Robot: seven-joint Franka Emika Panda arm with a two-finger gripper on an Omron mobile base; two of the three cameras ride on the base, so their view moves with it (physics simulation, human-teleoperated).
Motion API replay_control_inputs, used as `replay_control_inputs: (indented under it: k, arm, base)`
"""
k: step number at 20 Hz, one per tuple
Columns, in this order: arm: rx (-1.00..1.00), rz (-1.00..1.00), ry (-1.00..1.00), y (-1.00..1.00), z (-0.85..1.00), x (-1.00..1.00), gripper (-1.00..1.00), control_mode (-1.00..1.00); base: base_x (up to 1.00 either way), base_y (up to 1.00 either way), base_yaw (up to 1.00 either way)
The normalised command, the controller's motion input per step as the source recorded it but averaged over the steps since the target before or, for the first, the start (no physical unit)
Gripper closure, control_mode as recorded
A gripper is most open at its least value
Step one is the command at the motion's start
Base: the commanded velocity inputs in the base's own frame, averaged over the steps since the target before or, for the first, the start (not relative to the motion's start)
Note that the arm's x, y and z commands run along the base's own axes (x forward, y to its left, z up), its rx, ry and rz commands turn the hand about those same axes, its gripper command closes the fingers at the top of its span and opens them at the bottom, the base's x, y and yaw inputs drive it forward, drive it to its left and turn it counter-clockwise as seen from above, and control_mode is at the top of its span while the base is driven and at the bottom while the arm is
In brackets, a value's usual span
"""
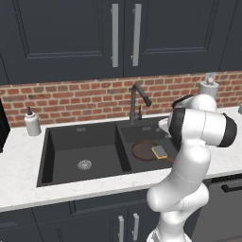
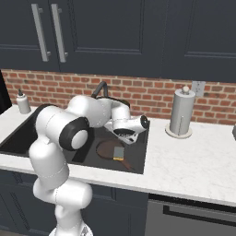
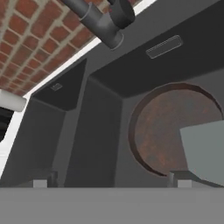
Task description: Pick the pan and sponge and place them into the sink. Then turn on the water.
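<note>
The pincer (image 3: 109, 183) hangs spread and empty over the sink (image 1: 71, 142). Below it the pan (image 3: 170, 127) lies in the basin with the sponge (image 1: 159, 151) on top, so the faucet (image 1: 137, 101) just ahead is probably next

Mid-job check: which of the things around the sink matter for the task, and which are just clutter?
Job:
pan, in the right basin
sponge, lying on the pan
sink
faucet, no water running
gripper, open

Clutter:
soap dispenser
paper towel roll
</note>
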Motion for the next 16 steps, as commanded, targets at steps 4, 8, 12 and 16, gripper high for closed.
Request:
replay_control_inputs:
  k: [4, 8, 12, 16]
  arm:
    - [0.12, 0.00, 0.00, 0.00, 0.18, 0.00, -1.00, -1.00]
    - [0.00, 0.00, 0.00, 0.00, 0.00, 0.00, -1.00, -1.00]
    - [0.00, 0.00, 0.00, 0.00, 0.00, 0.00, -1.00, -1.00]
    - [0.01, 0.00, 0.00, 0.00, 0.01, 0.00, -1.00, -1.00]
  base:
    - [0.00, 0.00, 0.00]
    - [0.00, 0.00, 0.00]
    - [0.00, 0.00, 0.00]
    - [0.00, 0.00, 0.00]
